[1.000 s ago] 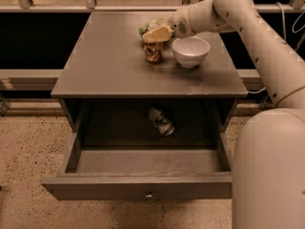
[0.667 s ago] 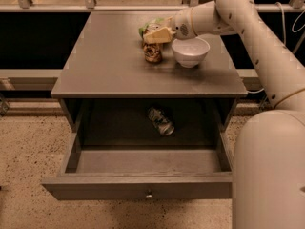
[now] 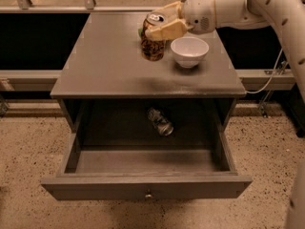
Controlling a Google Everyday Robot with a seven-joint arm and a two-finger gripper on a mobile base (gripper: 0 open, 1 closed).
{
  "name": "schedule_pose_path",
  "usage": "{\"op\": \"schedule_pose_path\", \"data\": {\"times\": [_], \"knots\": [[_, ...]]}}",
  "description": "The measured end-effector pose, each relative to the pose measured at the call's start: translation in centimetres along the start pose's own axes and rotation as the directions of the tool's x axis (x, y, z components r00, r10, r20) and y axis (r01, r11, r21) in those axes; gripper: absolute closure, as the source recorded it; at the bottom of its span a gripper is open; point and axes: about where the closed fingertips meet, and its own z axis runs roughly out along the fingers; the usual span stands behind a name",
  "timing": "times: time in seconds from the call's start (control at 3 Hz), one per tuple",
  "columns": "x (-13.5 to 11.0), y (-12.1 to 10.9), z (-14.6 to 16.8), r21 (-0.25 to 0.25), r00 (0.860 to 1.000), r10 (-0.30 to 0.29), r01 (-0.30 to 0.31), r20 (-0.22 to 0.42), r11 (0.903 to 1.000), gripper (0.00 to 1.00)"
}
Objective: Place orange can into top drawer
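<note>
Camera view shows the orange can [image 3: 152, 46] upright near the back of the counter [image 3: 105, 66], a little to the right of its middle. The jaws come in from 3 o'clock and sit closed around the can's upper part, one above the silver top and one below it, so I judge the can is gripped. I cannot tell whether its bottom rests on the counter or is just lifted.

The grip is high on the can. If the can swings or slips during the carry, it may tilt and drop on the counter.

At 3 o'clock of the can, just beside it, stands a white bowl [image 3: 189, 50], directly under the wrist. A low or sideways move of the arm could push it.

At 9 o'clock a small green thing [image 3: 141, 32] shows half hidden behind the can; it could be dragged along.

At 6 o'clock, the top drawer [image 3: 143, 185] is pulled open. A dark grey can [image 3: 160, 121] lies on its side inside, near the back. If the orange can comes down on it, it may roll or fall over. The counter's front edge overhangs the drawer's back part, so a descent too far back could strike it.
</note>
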Motion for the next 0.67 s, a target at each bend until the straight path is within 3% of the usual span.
{"op": "schedule_pose_path", "data": {"times": [0.33,0.67], "knots": [[-0.5,7.5,-2.8,-0.08,0.994,-0.087,0.081,-0.064,0.9934,1.0],[3.3,12.6,-5.0,-0.106,0.99,-0.089,0.078,-0.106,0.9913,1.0]]}}
